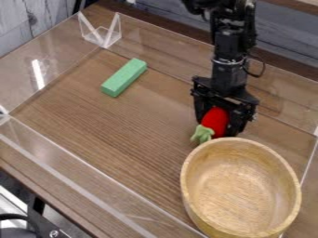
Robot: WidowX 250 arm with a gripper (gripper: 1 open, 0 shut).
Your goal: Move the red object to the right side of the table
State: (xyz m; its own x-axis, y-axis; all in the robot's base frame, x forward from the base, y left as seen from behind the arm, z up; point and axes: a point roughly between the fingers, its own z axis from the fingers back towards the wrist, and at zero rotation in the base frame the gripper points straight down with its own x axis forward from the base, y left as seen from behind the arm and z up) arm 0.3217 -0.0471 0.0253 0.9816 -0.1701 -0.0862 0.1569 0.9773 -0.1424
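The red object (215, 121) lies on the table (112, 139) just behind the rim of the wooden bowl, its pale green leafy stub (200, 135) pointing toward the front left. My gripper (222, 115) points straight down over it, with its black fingers (198, 105) spread on either side of the toy. The jaws stand open and the toy rests on the wood between them.
A round light wooden bowl (241, 192) sits at the front right, close to the toy. A flat green block (123, 77) lies at the back left. Low clear acrylic walls (50, 153) border the tabletop, with a clear corner piece (99, 31) at the far left.
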